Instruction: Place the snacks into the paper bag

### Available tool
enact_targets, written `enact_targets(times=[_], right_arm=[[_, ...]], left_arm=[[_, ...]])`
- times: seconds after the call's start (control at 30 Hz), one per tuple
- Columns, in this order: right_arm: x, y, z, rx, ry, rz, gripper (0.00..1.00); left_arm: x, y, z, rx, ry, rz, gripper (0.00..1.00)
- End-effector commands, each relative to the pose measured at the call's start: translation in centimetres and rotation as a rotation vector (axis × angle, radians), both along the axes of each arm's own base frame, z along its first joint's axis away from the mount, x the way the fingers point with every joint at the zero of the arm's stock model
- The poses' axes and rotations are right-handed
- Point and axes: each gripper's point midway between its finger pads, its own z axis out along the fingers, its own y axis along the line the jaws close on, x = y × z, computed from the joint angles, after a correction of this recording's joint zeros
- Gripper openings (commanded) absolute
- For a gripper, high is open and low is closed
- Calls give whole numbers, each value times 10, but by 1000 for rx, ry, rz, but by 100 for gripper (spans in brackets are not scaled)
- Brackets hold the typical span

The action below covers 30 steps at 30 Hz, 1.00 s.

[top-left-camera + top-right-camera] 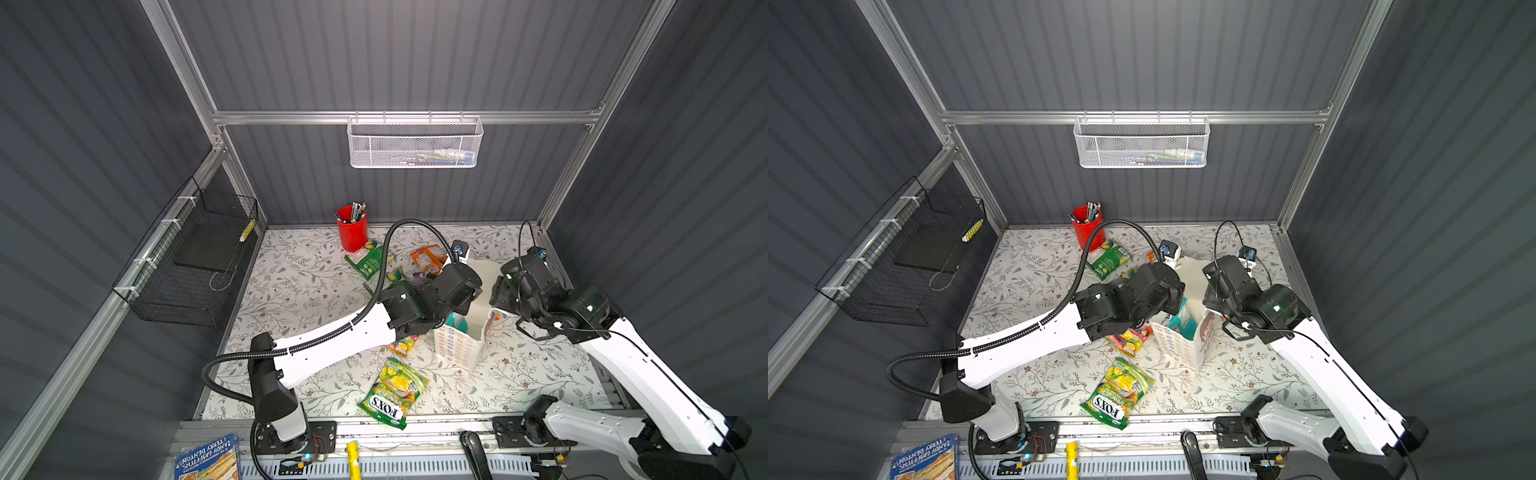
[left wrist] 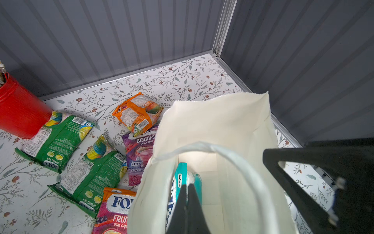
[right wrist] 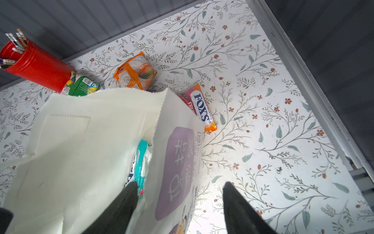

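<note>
One packet (image 2: 180, 178) sits in the paper bag (image 1: 459, 347); other packets (image 1: 368, 259) lie left of it, the pen cup (image 1: 352, 232) on their far side.

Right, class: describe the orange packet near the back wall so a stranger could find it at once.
Find the red cup at the back wall, then the tall white paper bag. Between them, toward the wall, lies the orange packet. Unlike the green packets and purple packet nearby, it shows orange edges around a pale back with a barcode.

Paper bag (image 1: 457, 345): white, stands upright, mouth open, teal packet (image 2: 180, 174) inside. Flat beside it: orange packet (image 2: 137, 113), purple packet (image 2: 139, 154), pink-yellow packet (image 1: 1129, 338), two green packets (image 2: 56, 139); third green packet (image 1: 392, 392) farther off.
</note>
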Motion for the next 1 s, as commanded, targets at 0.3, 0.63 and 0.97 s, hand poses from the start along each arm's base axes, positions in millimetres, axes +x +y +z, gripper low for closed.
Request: enact_targets(times=[0.3,0.63,0.97], right_arm=[[0,-7,36,81,-57,11,89],[-14,-10,105,99,-279,162,94],[-39,-15,90,143,-253,191,90]], left_arm=[[5,-7,0,6,-18,2,0],[10,-6,-5,38,-29,33,0],[11,-9,-7,41,-24,35,0]])
